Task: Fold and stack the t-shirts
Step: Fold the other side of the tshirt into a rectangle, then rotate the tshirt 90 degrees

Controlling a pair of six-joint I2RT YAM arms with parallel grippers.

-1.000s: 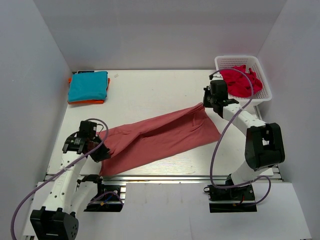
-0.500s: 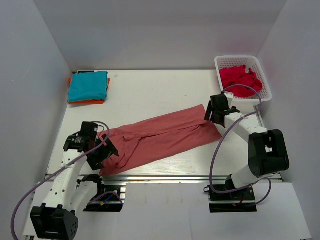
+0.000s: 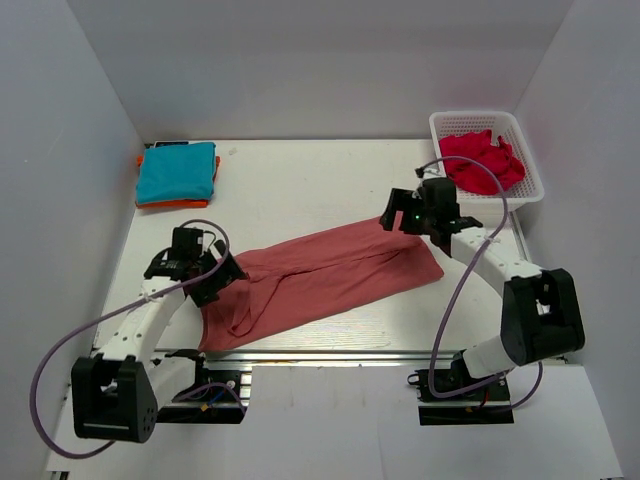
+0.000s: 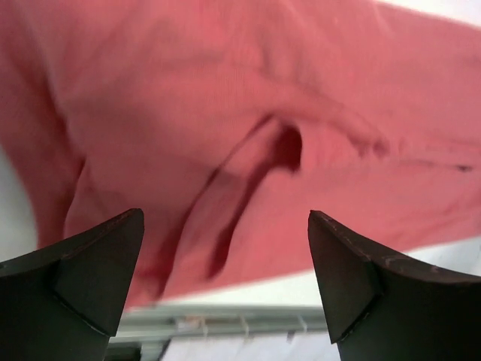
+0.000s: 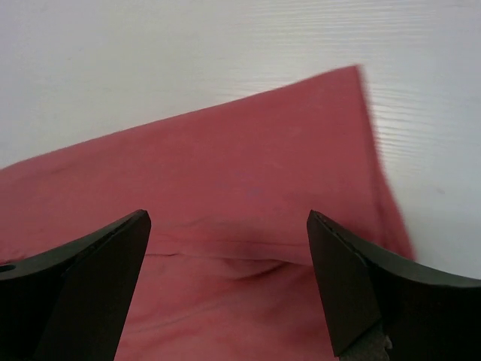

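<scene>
A salmon-red t-shirt [image 3: 320, 275] lies stretched in a long band across the middle of the table, creased along its length. My left gripper [image 3: 222, 268] hovers open over the shirt's left end, nothing between its fingers; the left wrist view shows the wrinkled cloth [image 4: 248, 143] below. My right gripper [image 3: 396, 218] stands open above the shirt's upper right corner, also holding nothing; the right wrist view shows that corner of the shirt [image 5: 248, 195]. A folded stack, teal t-shirt [image 3: 176, 171] on an orange one [image 3: 170, 204], rests at the back left.
A white basket [image 3: 519, 190] at the back right holds a crumpled red garment [image 3: 480, 160]. White walls close in the table on three sides. The metal rail [image 3: 330, 352] runs along the table's near edge, close to the shirt's lower left end.
Both grippers have opened and let go of the shirt's ends. The left one moved toward the back over the cloth; the right one swung left above the corner. The shirt lies slack.
</scene>
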